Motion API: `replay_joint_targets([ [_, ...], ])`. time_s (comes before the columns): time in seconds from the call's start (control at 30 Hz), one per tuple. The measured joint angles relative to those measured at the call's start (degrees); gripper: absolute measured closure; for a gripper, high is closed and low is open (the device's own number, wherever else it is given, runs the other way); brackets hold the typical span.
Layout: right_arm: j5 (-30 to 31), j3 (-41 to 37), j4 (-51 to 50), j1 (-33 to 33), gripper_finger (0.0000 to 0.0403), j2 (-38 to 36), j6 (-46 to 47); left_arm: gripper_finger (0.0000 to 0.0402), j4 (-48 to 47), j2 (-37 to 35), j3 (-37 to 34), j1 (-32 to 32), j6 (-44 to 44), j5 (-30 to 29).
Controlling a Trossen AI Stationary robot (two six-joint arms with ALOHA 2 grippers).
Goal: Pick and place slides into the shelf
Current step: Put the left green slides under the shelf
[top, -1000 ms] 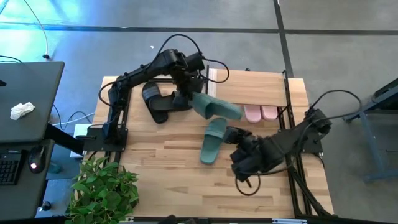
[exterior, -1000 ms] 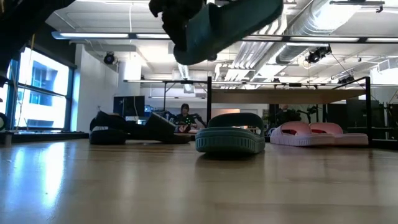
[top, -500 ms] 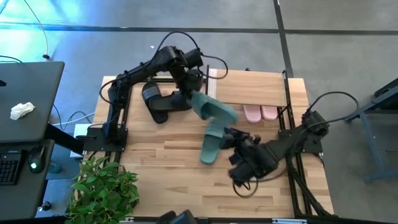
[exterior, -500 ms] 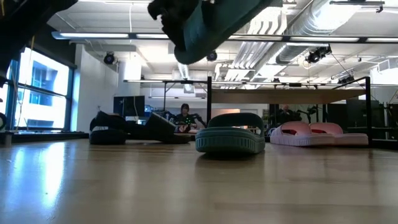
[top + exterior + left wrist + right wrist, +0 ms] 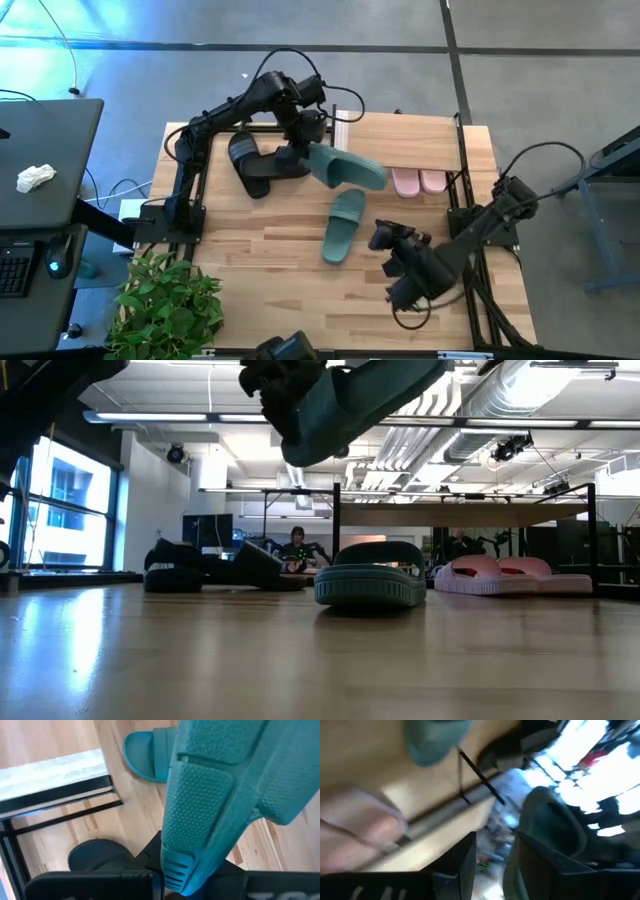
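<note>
Right gripper has backed off toward the lower right of the high view, off the teal slide on the table, fingers apart and empty; left gripper stays clamped on the toe end of the lifted teal slide at frame centre, just short of the shelf. Rubber looks light, bendy and grippy, so an edge pinch at the toe or strap should hold, though the heel will likely droop

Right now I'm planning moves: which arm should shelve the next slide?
Left: the left gripper already holds a dark teal-green rubber slide aloft beside the wooden-topped shelf.
</note>
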Motion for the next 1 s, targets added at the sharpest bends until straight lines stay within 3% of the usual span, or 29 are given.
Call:
replay_joint_targets([
  [0.1,13.97,-5.14,0.14,2.44,0.0279,-1.42,-5.64,0.0376,-0.02,0.03,0.0,-0.58,0.43,-0.13],
  [0.13,15.02,-6.16,0.45,2.64,0.0279,-2.04,-4.48,0.0376,-0.02,0.29,0.04,-0.92,0.45,-0.18],
  [0.27,10.7,-9.89,0.15,2.61,0.0279,-3.22,-0.75,0.0376,-0.04,0.81,-0.05,-1.48,0.71,-0.3],
  [0.5,18.0,-11.23,0.08,2.12,0.0279,-3.5,-5.33,0.0376,-0.02,2.38,-0.03,-2.45,0.39,0.68],
  [1.0,16.55,-10.63,0.11,-1.7,0.0279,-3.5,-9.06,0.0376,0.0,3.1,0.0,-3.55,0.47,1.66],
])
